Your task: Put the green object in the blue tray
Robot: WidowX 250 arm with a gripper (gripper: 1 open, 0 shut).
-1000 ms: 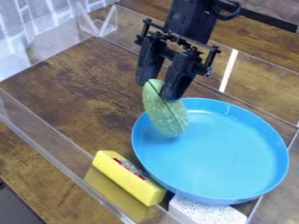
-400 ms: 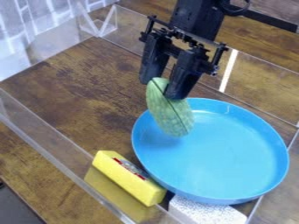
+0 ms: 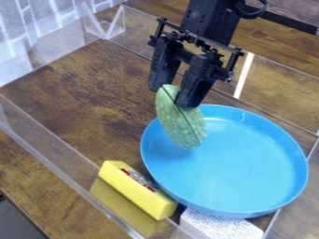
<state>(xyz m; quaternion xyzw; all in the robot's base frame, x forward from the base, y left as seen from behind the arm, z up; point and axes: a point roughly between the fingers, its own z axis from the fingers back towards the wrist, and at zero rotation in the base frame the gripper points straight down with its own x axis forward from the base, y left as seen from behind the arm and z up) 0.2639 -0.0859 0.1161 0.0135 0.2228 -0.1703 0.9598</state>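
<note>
The green object (image 3: 180, 119), a pale green oval with net-like ribbing, hangs tilted from my gripper (image 3: 174, 93), whose black fingers are shut on its upper end. It dangles over the left rim of the blue tray (image 3: 249, 177), a wide round dish on the wooden table. The object's lower tip sits just above the tray's inner edge; I cannot tell whether it touches.
A yellow block (image 3: 134, 189) with a red label lies at the tray's lower left. A white speckled pad (image 3: 225, 229) peeks out under the tray's front. Clear plastic walls (image 3: 56, 163) fence the wooden table along the left and front.
The gripper and the green object have shifted very slightly right and down; otherwise nothing differs.
</note>
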